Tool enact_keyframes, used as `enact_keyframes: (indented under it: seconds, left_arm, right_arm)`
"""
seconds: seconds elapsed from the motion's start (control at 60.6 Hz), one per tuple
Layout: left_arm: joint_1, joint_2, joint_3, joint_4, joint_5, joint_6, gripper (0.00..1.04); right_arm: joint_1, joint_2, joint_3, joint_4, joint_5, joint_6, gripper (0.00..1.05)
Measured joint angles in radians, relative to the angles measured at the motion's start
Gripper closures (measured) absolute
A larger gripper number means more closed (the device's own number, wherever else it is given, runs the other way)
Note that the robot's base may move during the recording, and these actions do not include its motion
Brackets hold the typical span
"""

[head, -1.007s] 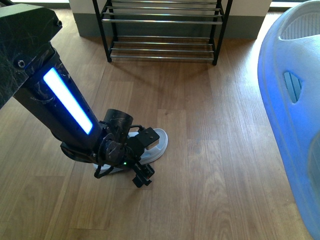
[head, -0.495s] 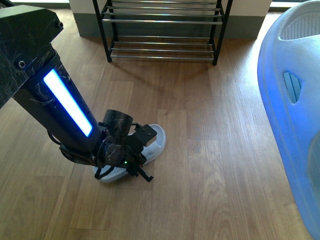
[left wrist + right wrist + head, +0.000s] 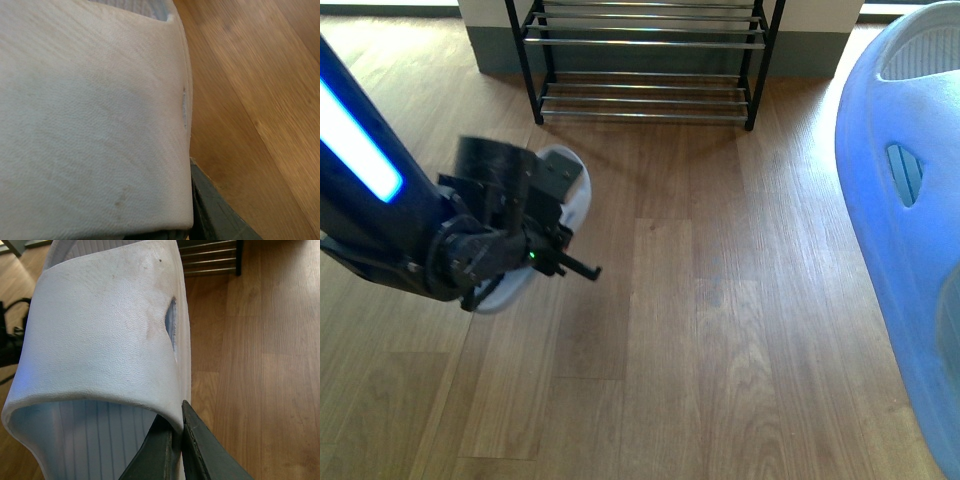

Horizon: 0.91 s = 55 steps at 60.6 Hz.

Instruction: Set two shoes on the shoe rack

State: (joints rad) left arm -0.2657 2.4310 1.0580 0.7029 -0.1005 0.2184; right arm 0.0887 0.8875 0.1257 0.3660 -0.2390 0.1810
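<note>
Though the task speaks of shoes, both are plain white slip-on slides with a broad pebbled strap and a ribbed footbed. The right slide point(image 3: 100, 330) has brownish smudges on its strap and a short slit point(image 3: 170, 327) near the edge. The right gripper point(image 3: 180, 435) is clamped on that strap's edge, its dark fingers point(image 3: 200, 450) pinched together around it. At about nine o'clock from the front, the left gripper point(image 3: 545, 215) grips the left slide point(image 3: 572, 190), well short of the shoe rack point(image 3: 645, 100) at twelve o'clock on the wooden floor point(image 3: 720, 300). That arm is motion-blurred and covers most of the slide. The left wrist camera sits so close that the strap point(image 3: 90, 125) fills over half of it, with one dark finger point(image 3: 215, 210) showing under its edge.
</note>
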Motion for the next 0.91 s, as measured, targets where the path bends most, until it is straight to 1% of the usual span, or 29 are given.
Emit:
enact_keyframes:
  seconds: [0.033, 0.099, 0.182, 0.248, 0.33, 0.363, 0.462, 0.528, 0.627, 0.908]
  left_arm:
    - [0.004, -0.039, -0.034, 0.0, -0.019, 0.0, 1.03]
    - [0.023, -0.199, -0.177, 0.002, -0.095, -0.003, 1.03]
    - [0.04, -0.42, -0.351, 0.002, -0.144, -0.032, 1.03]
    - [0.041, -0.652, -0.485, -0.05, -0.206, -0.056, 1.03]
    - [0.04, -0.806, -0.563, -0.098, -0.244, -0.067, 1.03]
    - [0.039, -0.906, -0.61, -0.137, -0.266, -0.082, 1.03]
    - [0.034, -1.09, -0.685, -0.225, -0.307, -0.095, 1.03]
    - [0.027, -1.205, -0.722, -0.284, -0.319, -0.105, 1.03]
    - [0.02, -1.271, -0.732, -0.292, -0.319, -0.112, 1.03]
    - [0.019, -1.276, -0.733, -0.293, -0.319, -0.114, 1.03]
  right_arm:
    - [0.0, 0.0, 0.0, 0.0, 0.0, 0.0, 1.03]
    - [0.0, 0.0, 0.0, 0.0, 0.0, 0.0, 1.03]
    - [0.0, 0.0, 0.0, 0.0, 0.0, 0.0, 1.03]
    - [0.0, 0.0, 0.0, 0.0, 0.0, 0.0, 1.03]
    - [0.0, 0.0, 0.0, 0.0, 0.0, 0.0, 1.03]
    - [0.0, 0.0, 0.0, 0.0, 0.0, 0.0, 1.03]
    - [0.0, 0.0, 0.0, 0.0, 0.0, 0.0, 1.03]
    - [0.0, 0.0, 0.0, 0.0, 0.0, 0.0, 1.03]
    - [0.0, 0.0, 0.0, 0.0, 0.0, 0.0, 1.03]
    - [0.0, 0.0, 0.0, 0.0, 0.0, 0.0, 1.03]
